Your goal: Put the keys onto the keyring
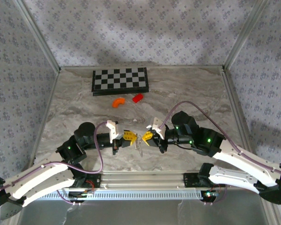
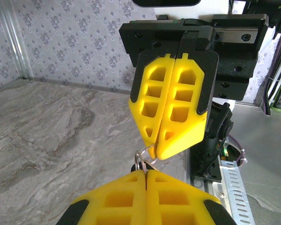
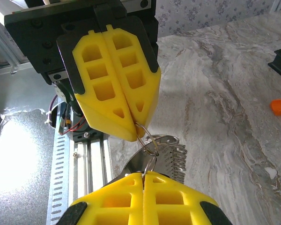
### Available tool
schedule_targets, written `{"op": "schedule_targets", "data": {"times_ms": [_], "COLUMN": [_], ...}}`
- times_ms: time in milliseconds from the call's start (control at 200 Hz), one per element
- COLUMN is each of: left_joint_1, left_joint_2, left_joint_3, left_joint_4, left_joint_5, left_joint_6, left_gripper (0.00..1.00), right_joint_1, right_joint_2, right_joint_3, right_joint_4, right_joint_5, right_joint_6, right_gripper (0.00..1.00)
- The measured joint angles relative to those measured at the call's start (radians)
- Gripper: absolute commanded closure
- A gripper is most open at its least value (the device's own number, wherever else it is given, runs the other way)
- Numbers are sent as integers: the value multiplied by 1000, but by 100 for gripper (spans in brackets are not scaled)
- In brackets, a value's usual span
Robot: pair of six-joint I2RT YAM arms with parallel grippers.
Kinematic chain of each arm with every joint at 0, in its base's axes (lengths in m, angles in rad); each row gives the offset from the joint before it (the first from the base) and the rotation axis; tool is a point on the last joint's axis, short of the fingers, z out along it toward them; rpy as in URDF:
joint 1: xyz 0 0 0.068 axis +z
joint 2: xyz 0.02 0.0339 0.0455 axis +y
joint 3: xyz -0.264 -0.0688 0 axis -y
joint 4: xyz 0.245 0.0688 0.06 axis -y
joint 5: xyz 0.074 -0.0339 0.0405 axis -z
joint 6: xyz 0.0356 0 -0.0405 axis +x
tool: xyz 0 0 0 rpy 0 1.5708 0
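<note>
Near the table's front edge my left gripper (image 1: 132,137) and right gripper (image 1: 145,136) meet tip to tip above the table. Both are shut on the keyring (image 3: 149,140), thin silvery loops linked between them. One loop runs into the left fingertips (image 3: 133,131), another into my right gripper (image 3: 144,173). A flat silvery piece, the keys (image 3: 166,152), hangs from the loops beside a wire coil (image 3: 179,159). In the left wrist view my left gripper (image 2: 145,171) pinches the keyring (image 2: 141,160), with a dark bit of the keys (image 2: 134,168) just behind. The right fingertips (image 2: 161,147) pinch the loop from above.
A checkerboard (image 1: 120,80) lies at the back of the marble table (image 1: 187,93). A curved orange piece (image 1: 118,101) and a red block (image 1: 138,97) sit in front of it. A metal rail (image 1: 145,178) runs along the near edge, between the arm bases.
</note>
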State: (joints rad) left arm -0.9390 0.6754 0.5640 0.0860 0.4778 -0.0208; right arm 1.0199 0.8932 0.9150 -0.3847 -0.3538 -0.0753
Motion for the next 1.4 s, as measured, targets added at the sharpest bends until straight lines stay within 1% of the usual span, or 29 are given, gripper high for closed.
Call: {"op": "schedule_targets", "data": {"times_ms": [310,485,735,1114,1399], "left_joint_1": [0,-4,-4,-5,-5], "left_joint_2": [0,1,1,1,1], "left_joint_3": [0,0,0,0,0], "left_joint_4": [0,0,-1,-7,-7], "left_joint_5": [-3,-3,-7,-30,-29], "left_joint_6": [0,0,0,1,0], "left_gripper": [100,100,100,100,100], "right_joint_1": [0,5,6,13,13], "right_joint_2": [0,1,1,-39,-36], "right_joint_3": [-1,-2,-3,0,0], "right_joint_4": [11,60,63,-53,-53], "right_joint_5": [0,-2,-1,64,74], "right_joint_6": [0,4,5,3,-2], "right_gripper": [100,100,100,100,100]}}
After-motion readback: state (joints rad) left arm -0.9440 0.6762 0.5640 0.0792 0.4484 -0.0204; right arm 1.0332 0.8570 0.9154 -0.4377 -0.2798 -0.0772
